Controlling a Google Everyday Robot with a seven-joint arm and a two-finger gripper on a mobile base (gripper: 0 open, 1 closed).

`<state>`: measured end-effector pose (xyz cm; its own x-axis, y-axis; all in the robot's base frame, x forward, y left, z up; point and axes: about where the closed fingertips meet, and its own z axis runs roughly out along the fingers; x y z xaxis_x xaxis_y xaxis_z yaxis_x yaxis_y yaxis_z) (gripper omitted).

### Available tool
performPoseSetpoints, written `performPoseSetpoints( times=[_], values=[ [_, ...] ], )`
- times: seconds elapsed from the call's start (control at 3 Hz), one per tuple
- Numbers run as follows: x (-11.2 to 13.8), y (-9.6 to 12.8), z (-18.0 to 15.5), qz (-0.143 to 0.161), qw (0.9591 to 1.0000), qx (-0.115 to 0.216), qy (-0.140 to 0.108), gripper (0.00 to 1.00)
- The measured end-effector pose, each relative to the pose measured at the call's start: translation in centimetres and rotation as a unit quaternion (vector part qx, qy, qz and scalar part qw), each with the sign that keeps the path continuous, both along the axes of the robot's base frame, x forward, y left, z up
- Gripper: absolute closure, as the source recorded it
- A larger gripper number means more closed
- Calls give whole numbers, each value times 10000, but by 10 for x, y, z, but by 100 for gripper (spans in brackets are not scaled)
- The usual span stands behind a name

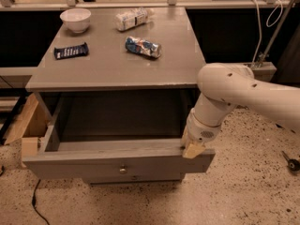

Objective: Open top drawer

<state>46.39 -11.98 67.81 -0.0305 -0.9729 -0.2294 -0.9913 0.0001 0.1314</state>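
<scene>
The top drawer (93, 162) is grey wood, pulled far out from under the grey table top, with a small round metal knob (123, 169) at the centre of its front. Its deep box looks empty. My gripper (193, 148) is at the drawer's right front corner, its tan fingertip resting on the top edge of the drawer front. The white arm (234, 90) reaches in from the right above it. A lower drawer front shows just under the open one.
On the table top (108, 67) lie a white bowl (75, 19), a dark snack bar (71, 51), a blue and silver can and a white-labelled plastic bottle. A cardboard box (28, 125) stands on the left floor. Cables hang at the right.
</scene>
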Motion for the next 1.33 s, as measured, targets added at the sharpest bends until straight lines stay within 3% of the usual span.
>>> performPoseSetpoints(
  times=[0.67, 1.0, 1.33],
  values=[
    [-7, -2, -1, -74, 9999, 71, -41, 51],
    [-7, -2, -1, -74, 9999, 71, -41, 19],
    [-7, -2, -1, -74, 9999, 71, -42, 0]
  ],
)
